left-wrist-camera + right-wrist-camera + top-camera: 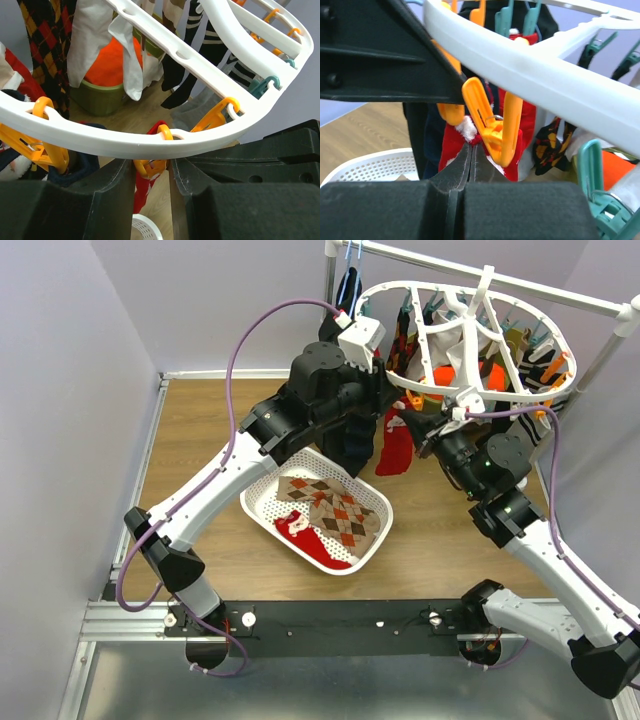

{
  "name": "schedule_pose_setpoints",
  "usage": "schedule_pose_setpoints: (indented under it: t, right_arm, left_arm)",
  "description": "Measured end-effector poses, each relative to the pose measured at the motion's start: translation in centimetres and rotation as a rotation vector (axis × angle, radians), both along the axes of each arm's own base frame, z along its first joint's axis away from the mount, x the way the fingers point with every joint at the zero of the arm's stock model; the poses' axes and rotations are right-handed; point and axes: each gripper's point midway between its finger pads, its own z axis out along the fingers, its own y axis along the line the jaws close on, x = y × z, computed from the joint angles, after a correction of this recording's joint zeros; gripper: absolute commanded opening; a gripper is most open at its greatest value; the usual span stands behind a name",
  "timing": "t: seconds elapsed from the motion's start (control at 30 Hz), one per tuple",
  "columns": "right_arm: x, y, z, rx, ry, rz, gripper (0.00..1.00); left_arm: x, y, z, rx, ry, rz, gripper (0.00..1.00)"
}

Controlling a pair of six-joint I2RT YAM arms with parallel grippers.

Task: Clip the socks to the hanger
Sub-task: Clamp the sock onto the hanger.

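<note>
Sock (451,147) pinched at clip (492,132) (right gripper (470,150)) — hanger (545,75) overhead.

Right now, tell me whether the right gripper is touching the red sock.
Touching. Right wrist view: the shut right gripper pinches the red sock by its white trim.

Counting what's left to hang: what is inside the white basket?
Argyle socks and a red sock lie in the basket. Anything beneath them is covered.
</note>
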Motion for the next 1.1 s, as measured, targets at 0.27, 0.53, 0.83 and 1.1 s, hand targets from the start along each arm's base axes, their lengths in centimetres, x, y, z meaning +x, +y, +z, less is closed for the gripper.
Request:
schedule_pose_setpoints:
  t: [0.27,0.53,0.83,1.1]
  right_arm:
    - [-0.5,0.2,-0.3,-0.005,0.013,0.034,0.01]
    - [-0.8,-0.1,0.1,-0.001,0.006,0.034,0.01]
    - [-1.0,0.0,0.5,-0.002,0.003,0.048,0.01]
    - [-0.9,0.1,1.1,0.009,-0.007,0.049,0.01]
  left_arm:
    - [0.2,0.4,0.2,-0.006,-0.001,0.007,0.00]
    - [0.4,0.5,0.2,-0.006,-0.001,0.011,0.00]
    - [0.3,0.5,0.2,-0.008,0.002,0.008,0.00]
    - [0.1,0.3,0.2,-0.010,0.006,-0.008,0.00]
